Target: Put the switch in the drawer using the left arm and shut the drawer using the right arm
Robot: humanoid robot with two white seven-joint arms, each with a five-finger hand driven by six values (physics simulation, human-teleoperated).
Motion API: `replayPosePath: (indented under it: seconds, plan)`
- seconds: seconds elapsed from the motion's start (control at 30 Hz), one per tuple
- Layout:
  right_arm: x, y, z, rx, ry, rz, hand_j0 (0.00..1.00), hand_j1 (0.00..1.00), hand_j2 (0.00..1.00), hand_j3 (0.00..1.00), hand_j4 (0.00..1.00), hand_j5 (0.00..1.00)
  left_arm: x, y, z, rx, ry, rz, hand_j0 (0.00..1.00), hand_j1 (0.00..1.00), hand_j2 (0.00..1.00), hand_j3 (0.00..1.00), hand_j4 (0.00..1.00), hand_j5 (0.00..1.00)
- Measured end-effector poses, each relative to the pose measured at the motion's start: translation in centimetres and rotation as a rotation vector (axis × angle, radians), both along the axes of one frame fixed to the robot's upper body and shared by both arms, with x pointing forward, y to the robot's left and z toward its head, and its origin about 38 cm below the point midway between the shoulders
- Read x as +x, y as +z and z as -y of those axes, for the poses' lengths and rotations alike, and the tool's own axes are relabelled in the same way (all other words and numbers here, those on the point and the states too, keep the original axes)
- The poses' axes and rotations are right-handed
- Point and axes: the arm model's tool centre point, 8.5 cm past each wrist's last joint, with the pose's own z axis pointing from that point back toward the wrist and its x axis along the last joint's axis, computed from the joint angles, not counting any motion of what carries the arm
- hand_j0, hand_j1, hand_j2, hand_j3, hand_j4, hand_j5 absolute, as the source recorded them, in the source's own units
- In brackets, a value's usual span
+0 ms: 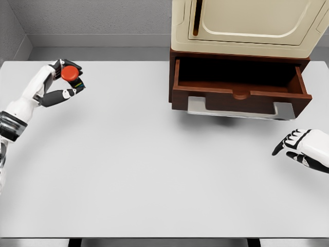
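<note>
The switch [70, 73], a small black unit with a round red button on top, is held in my left hand [62, 82] at the far left of the table, lifted off the surface. The fingers curl around it from above and below. The brown wooden drawer [239, 93] stands pulled open at the back right, well to the right of the switch; its dark inside shows nothing in it. My right hand [300, 147] rests near the table's right edge, below and to the right of the drawer front, fingers relaxed and holding nothing.
A cream cabinet [247, 25] with a panelled door sits on top of the drawer unit. The white table [154, 170] stretches between the two hands. A grey wall runs behind.
</note>
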Motion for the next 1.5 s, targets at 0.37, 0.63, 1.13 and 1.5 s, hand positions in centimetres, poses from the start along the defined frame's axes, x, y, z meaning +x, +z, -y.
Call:
replayPosePath:
  seconds: [0.37,0.63,1.13,1.5]
  plan:
    - [0.0,0.0,0.0,-0.001,0.000,0.000,0.53,0.53,0.53,0.53,0.53,0.53,0.6,2.8,6.4,0.071,-0.079,0.133,0.41,0.41,0.41,0.41,0.41,0.41]
    - [0.0,0.0,0.0,-0.001,0.000,0.000,0.53,0.53,0.53,0.53,0.53,0.53,-0.4,5.4,10.3,0.269,-0.080,0.280,0.39,0.39,0.39,0.39,0.39,0.39]
    - [0.0,0.0,0.0,-0.001,0.000,0.000,0.53,0.53,0.53,0.53,0.53,0.53,-1.3,11.0,16.1,0.563,-0.080,0.540,0.33,0.33,0.33,0.33,0.33,0.33]
    - [0.0,0.1,0.0,0.001,0.000,0.003,0.53,0.53,0.53,0.53,0.53,0.53,-1.4,12.7,21.3,0.708,-0.130,0.661,0.31,0.31,0.31,0.31,0.31,0.31]
